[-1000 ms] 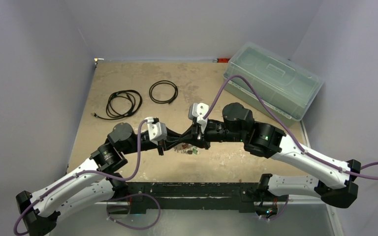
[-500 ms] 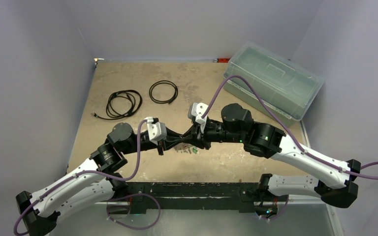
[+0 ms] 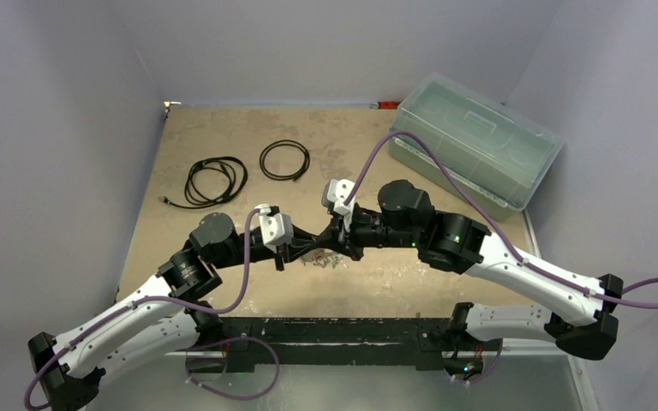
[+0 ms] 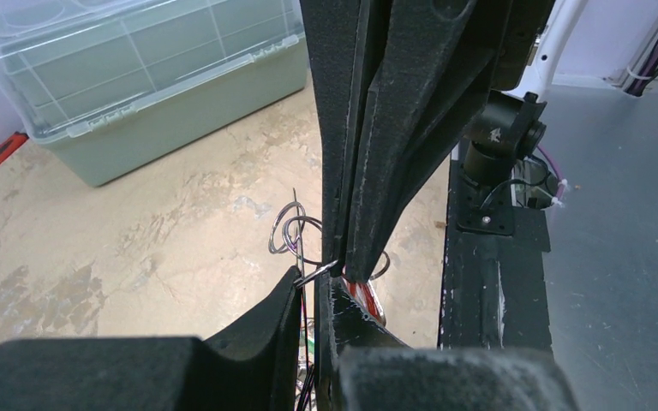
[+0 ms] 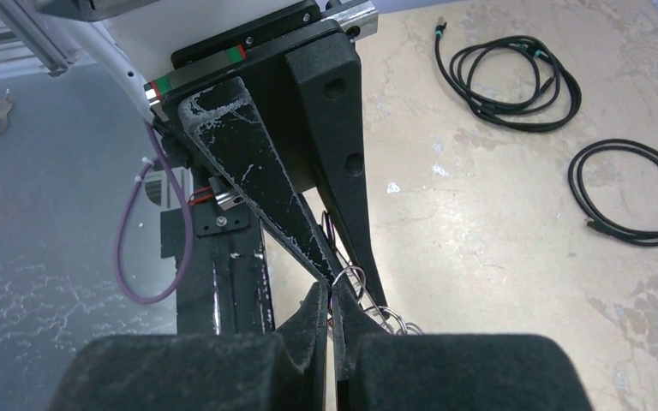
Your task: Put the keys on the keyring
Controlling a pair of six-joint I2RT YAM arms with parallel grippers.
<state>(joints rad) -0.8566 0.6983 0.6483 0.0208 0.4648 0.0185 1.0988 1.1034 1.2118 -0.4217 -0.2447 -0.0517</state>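
Your two claws meet tip to tip high over the table (image 3: 223, 137), near its middle, well ahead of the arm bases.

Your left gripper (image 4: 313, 287) is pinched down to a narrow slit. A thin silver strand crosses between its tips, and it appears to be part of the keyring (image 4: 284, 229), whose pale wire loops stand just past the fingers at 12 o'clock in the left wrist view.

Your right gripper (image 5: 331, 300) is closed as well, its pads all but touching. A small silver loop sits right at its tips, but you cannot tell from these views whether the pads actually bite on it or on a key.

The keys (image 3: 332, 260) hang in a small cluster directly under the meeting point, at 5 o'clock from the fingertips in the top view. One red head (image 4: 361, 295) shows beside the left claw's right finger. The other heads are too small to sort by colour.

From the claws, a loose black cable coil (image 3: 197, 184) lies at 10 o'clock and a single black cable ring (image 3: 263, 161) at 11 o'clock, both well apart from the work. A lidded clear plastic bin (image 3: 475, 141) sits at 2 o'clock against the table's far right edge.
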